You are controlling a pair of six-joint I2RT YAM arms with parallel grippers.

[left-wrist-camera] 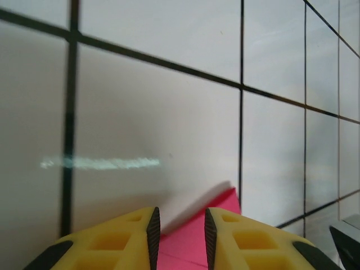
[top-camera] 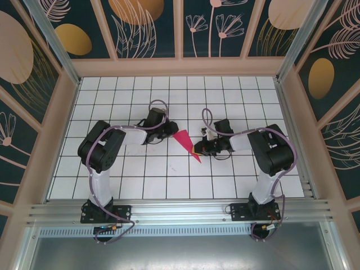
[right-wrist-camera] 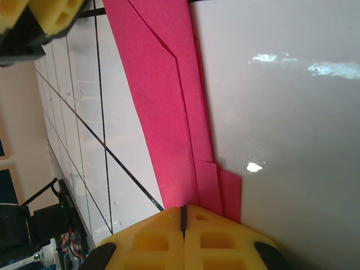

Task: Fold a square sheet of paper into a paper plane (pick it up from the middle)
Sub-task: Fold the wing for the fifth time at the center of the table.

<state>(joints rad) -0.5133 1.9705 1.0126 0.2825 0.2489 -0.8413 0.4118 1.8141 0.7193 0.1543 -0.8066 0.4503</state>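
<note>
The magenta-red paper, folded into a slim pointed paper plane [top-camera: 185, 142], lies flat on the white grid table [top-camera: 169, 95] between my two arms. My left gripper [top-camera: 170, 133] is at its wide upper-left end. In the left wrist view the left gripper [left-wrist-camera: 181, 225] is open, with a corner of the red paper [left-wrist-camera: 220, 207] lying flat between and under its pads. My right gripper [top-camera: 196, 149] is at the narrow lower-right part. Seen from the right wrist, the right gripper [right-wrist-camera: 183, 214] is shut and the layered folds of the paper [right-wrist-camera: 163, 101] run under its tips.
The left gripper's yellow fingers [right-wrist-camera: 50, 14] show at the far end of the paper in the right wrist view. Patterned walls [top-camera: 180, 28] enclose the table on three sides, and a metal rail [top-camera: 180, 211] carries both arm bases at the near edge.
</note>
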